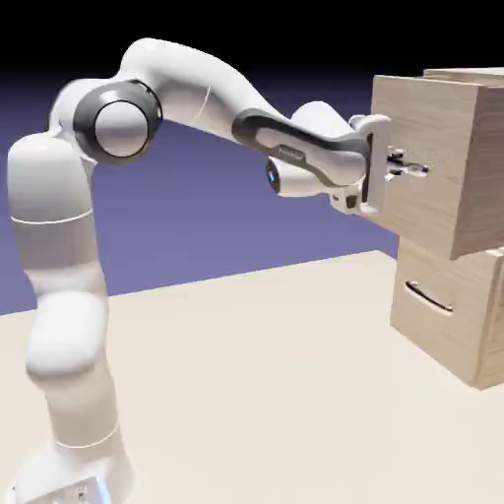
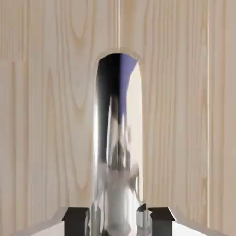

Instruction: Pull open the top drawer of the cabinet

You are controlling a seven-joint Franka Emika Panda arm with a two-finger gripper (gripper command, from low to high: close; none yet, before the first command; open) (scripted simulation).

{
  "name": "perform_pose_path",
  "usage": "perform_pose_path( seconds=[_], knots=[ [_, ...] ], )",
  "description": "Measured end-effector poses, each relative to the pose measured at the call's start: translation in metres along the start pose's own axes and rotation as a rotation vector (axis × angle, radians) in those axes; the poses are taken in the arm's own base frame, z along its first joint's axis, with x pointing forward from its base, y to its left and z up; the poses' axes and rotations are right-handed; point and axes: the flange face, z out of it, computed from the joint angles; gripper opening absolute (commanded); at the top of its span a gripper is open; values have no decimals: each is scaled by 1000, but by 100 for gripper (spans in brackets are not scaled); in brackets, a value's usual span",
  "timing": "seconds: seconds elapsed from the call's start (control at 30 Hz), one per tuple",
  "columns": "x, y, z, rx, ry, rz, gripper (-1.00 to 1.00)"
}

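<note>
One pale tabletop, blue-violet backdrop (black along the top)

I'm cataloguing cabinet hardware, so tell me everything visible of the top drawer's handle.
The top drawer's handle is a slim, shiny, mirror-like bar with a rounded end, metallic by its look. It lies in front of the pale wood-grain drawer front, reflecting dark, violet and cream. The gripper's fingertips are closed on it, one at each side.

Handle between the jaws, wood front just beyond.
</note>
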Motion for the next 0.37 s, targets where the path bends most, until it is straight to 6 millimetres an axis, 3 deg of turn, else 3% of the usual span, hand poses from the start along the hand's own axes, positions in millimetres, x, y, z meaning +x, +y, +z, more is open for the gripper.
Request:
perform_pose_path(
  seconds=[0.27,0.3,0.37],
  knots=[
    [0,0,-92,0,0,0,-100],
    [0,0,-93,0,-1,0,100],
    [0,0,-93,-1,0,0,100]
  ],
)
